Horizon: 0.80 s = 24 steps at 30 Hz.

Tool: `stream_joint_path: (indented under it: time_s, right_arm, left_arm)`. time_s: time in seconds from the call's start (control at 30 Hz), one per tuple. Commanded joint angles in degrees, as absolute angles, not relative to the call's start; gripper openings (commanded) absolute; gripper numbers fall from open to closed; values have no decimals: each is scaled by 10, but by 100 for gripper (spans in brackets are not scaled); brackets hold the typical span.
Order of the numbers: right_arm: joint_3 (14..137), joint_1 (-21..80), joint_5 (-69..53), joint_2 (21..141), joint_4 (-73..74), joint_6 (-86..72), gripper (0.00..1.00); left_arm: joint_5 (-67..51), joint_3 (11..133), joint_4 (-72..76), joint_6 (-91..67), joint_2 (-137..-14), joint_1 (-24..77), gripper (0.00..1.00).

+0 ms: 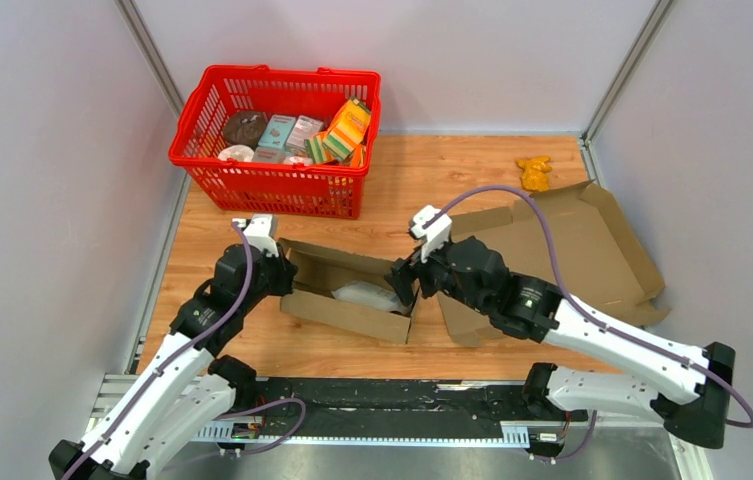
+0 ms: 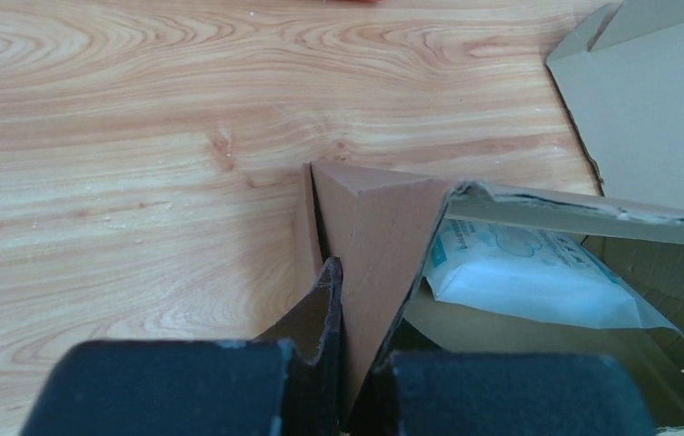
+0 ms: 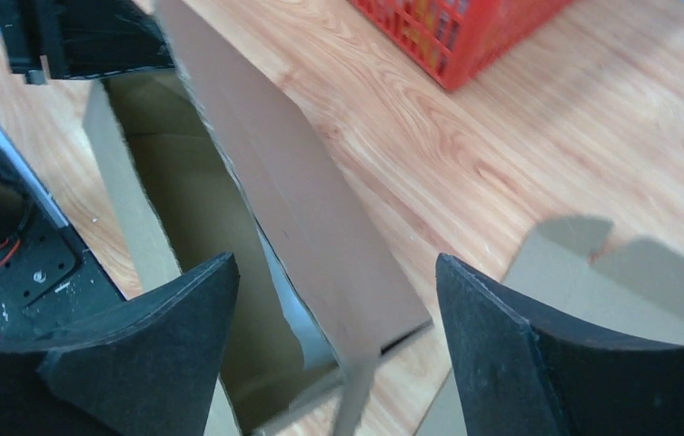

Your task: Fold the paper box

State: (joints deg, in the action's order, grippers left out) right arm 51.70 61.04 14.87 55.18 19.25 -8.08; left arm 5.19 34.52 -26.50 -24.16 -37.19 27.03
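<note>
Paper box (image 1: 342, 312) sits mid-surface (image 1: 432, 180) just ahead of both arm bases, top open, long axis running left-right, white packet (image 2: 529, 272) inside. Left fingers (image 2: 165, 386) are pressed together on the box's left end wall by the corner, pinching the cardboard. Right fingers (image 3: 138, 345) are spread wide at the box's right end, straddling the far long wall with no visible contact. That panel lies straight between them, edge-on along the box's length, so the right arm looks nearer for the next fold while the left steadies the box.
</note>
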Motion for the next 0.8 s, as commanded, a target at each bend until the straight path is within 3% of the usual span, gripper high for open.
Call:
stream_joint_path:
  time_s: [0.0,0.1,0.23,0.27,0.37,0.47,0.77]
  right_arm:
    - [571,609,40,613,147,28,81]
    - [577,610,14,652,134,39,70]
    - [563,612,9,662,114,60,54]
    - [562,611,8,664,113,61,47]
    - [559,612,-38,671,113,51,40]
    - [554,612,-79,689,117,34,42]
    - [493,625,-134,708,99,-25,56]
  left_arm:
    - [42,331,-302,-253,-353,274,4]
    - [41,330,-308,-257,-336,274,10]
    - [31,336,-338,-265,-300,274,32]
    - [27,337,-353,-267,-290,274,35]
    - [9,349,-390,-293,-249,274,44]
    - [-25,379,-435,-343,-215,274,50]
    - [-41,541,-567,-370,-117,274,46]
